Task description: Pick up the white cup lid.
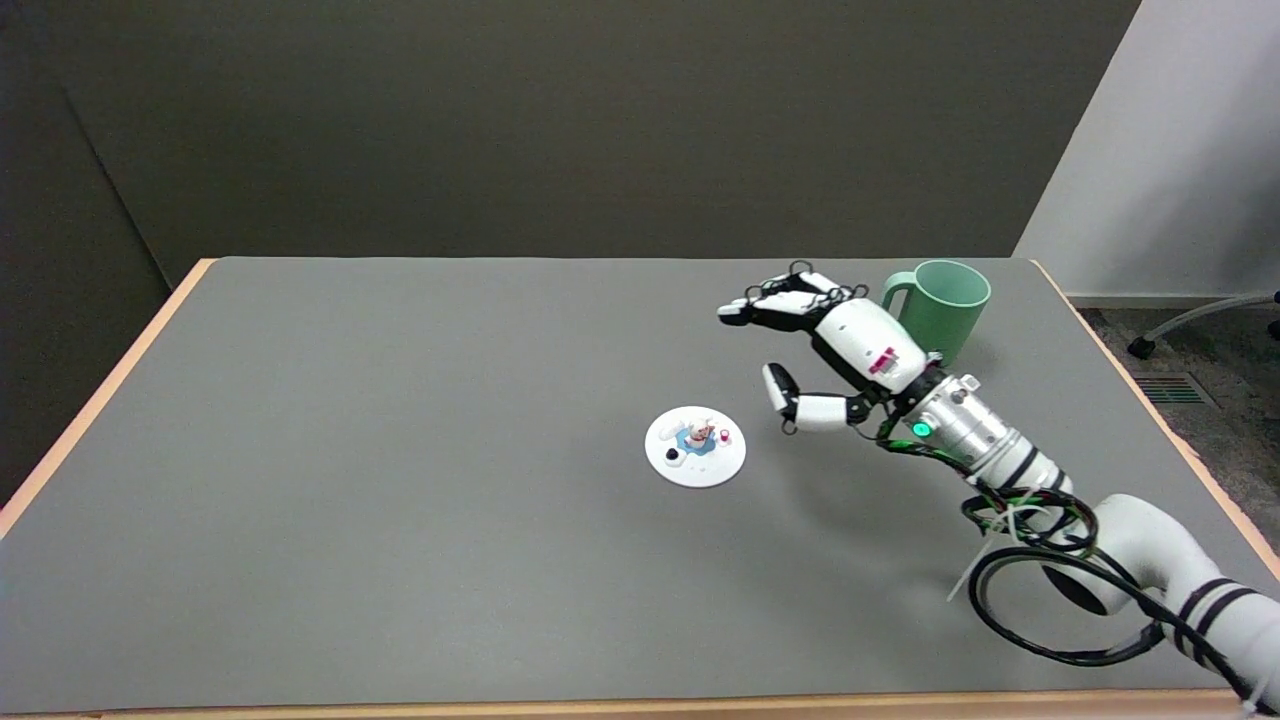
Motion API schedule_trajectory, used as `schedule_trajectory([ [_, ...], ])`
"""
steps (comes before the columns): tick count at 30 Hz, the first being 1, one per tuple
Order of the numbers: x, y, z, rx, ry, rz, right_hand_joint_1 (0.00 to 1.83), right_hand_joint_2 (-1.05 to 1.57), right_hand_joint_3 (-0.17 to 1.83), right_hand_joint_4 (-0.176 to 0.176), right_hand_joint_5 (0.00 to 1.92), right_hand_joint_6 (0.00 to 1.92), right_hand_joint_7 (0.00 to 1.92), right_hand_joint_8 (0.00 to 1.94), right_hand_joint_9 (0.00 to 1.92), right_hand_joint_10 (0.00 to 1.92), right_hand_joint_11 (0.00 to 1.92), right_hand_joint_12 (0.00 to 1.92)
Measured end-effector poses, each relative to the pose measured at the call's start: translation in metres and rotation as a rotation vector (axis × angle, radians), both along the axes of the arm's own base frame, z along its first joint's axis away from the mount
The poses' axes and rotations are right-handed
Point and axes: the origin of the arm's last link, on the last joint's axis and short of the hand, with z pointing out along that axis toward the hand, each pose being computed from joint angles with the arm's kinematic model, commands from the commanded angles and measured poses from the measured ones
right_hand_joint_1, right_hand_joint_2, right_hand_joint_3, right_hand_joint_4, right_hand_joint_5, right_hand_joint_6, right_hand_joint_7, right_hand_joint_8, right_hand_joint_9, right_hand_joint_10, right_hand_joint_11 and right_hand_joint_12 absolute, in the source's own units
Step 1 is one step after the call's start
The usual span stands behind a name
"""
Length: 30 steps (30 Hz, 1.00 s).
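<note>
1. The fingers (775, 300) of the right hand (835, 345) stretch out toward the far left, spread apart and clamped on nothing; the thumb hangs lower, apart from the rest, its dark tip pointing up and left.
2. The hand hovers above the bench (400, 500), palm facing down and left, with the silver wrist and white arm (1150, 550) trailing off toward 4 o'clock to the picture's lower right corner. Black cables loop beside the forearm.
3. The white cup lid (696, 447) lies flat on the bench at about 8 o'clock from the hand, near the thumb tip but not touching it. It is round, so it has no long axis; its top faces up, showing a small figure with blue and pink at its middle and a dark spot near its left rim.
4. A green mug (945, 305) stands upright just behind the hand at about 2 o'clock, mouth up, its handle turned to the left toward the back of the hand. I cannot tell whether the two touch.
5. The lid sits well clear of every bench edge, with open grey surface all around it, widest to the left. The mug stands near the far right corner.
6. Count: one lid, one mug, one hand in view.
</note>
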Motion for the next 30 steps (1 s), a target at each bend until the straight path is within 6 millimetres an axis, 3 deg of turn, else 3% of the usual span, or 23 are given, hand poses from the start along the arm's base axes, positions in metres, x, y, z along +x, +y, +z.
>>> schedule_trajectory([
  [19,-0.015,-0.015,-0.029,0.061,-0.007,-0.047,0.85,0.79,1.04,0.010,0.57,0.20,0.55,0.15,0.55,0.18,0.14,0.73],
  [20,-0.015,-0.015,-0.030,0.062,-0.007,-0.049,0.87,0.79,1.05,0.010,0.56,0.22,0.54,0.17,0.54,0.20,0.14,0.73],
  [21,-0.016,-0.015,-0.031,0.064,-0.008,-0.051,1.00,0.82,1.12,0.008,0.49,0.35,0.48,0.30,0.48,0.33,0.14,0.72],
  [30,-0.024,-0.016,-0.035,0.067,-0.010,-0.074,1.00,0.81,1.13,0.005,0.47,0.35,0.47,0.30,0.46,0.33,0.13,0.72],
])
